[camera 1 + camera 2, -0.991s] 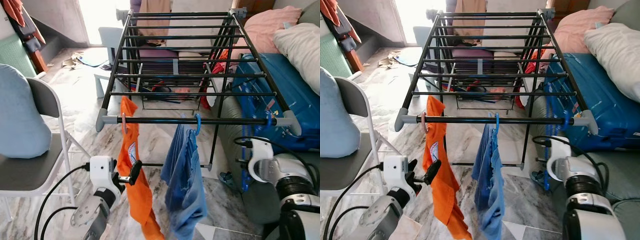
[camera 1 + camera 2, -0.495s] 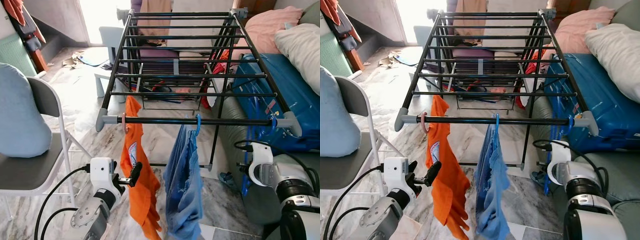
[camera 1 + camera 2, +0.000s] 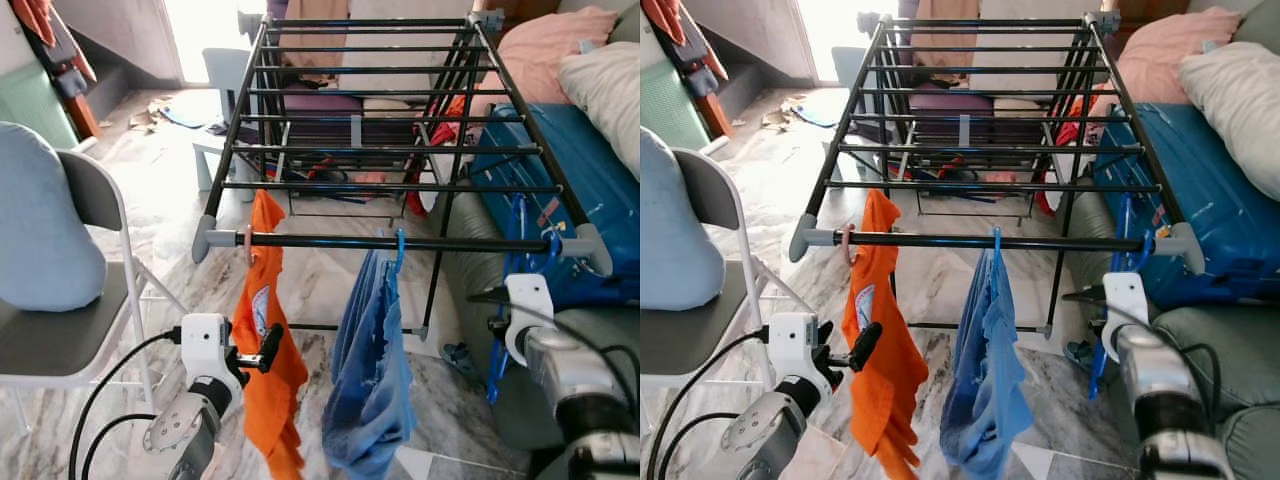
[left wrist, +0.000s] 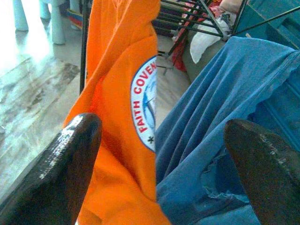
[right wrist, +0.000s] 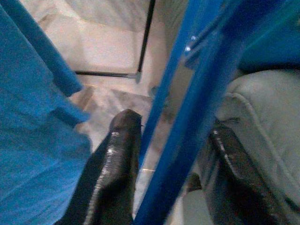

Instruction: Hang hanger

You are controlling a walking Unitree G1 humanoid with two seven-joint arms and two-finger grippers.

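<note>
Leftmost, the left gripper [image 3: 262,352] hangs open beside the orange shirt [image 3: 266,330] on the rack's [image 3: 400,150] front rail. Then the blue garment [image 3: 370,380]. At the rail's right end hangs the blue hanger [image 3: 515,275], between the right gripper's [image 5: 171,154] parted fingers [image 5: 115,159].

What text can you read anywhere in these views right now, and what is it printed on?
"FAITH COVEN": runs along the rim of the round badge on the orange shirt that hangs from the drying rack; the word is cut off by a fold, so the rest cannot be read.
Inside of the badge: too blurred to read.
Tag on the blue suitcase: too small to read.
No other text can be made out.
</note>
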